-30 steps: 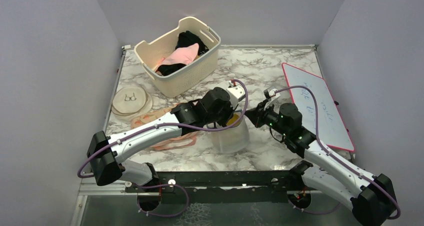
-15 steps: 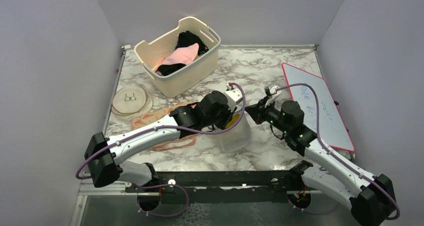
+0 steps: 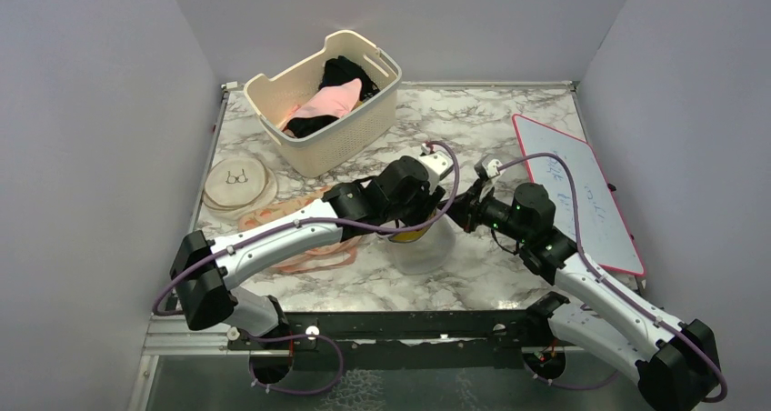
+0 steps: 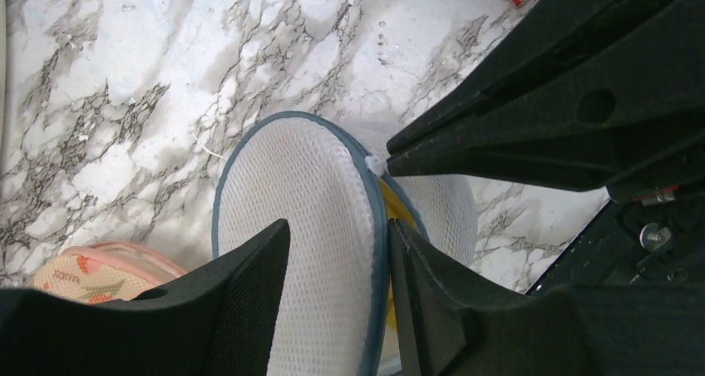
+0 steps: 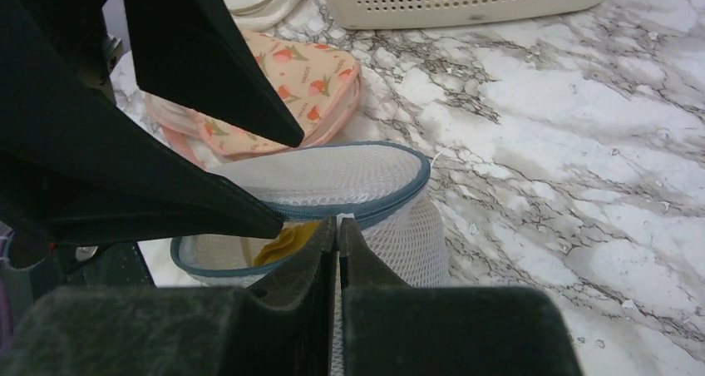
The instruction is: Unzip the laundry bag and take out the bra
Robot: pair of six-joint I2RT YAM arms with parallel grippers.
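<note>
Half done: laundry bag (image 5: 403, 230) partly unzipped, left jaws straddle the raised lid (image 4: 308, 210), right jaws pinched shut on its rim (image 5: 378, 213); yellow garment (image 5: 287, 241) below them, likely bra, not out.

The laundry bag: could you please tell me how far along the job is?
Done: the laundry bag is partly unzipped, its lid raised. In hand: the right gripper pinches the zip pull; the left gripper straddles the lid. Left: finish unzipping and take out the yellow garment inside, probably the bra.
</note>
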